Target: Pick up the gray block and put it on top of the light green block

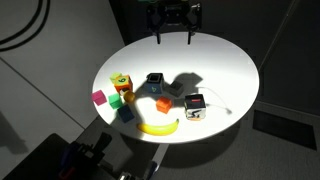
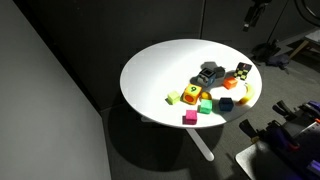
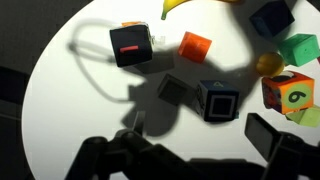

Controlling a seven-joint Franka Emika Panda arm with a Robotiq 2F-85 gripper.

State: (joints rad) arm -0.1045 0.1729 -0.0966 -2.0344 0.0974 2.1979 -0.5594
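In the wrist view the small gray block lies on the white table, touching or almost touching the left side of a blue cube with a black face outlined by a pale square. The light green block sits at the right edge; in an exterior view it stands at the left of the cluster. My gripper hangs open and empty well above the table, with the gray block just beyond its fingertips in the picture. In an exterior view the gripper hovers over the far rim.
A red-black-white cube, an orange block, a deeper green block, a dark blue block, a banana and a magenta block crowd the same side of the round table. Dark floor surrounds it.
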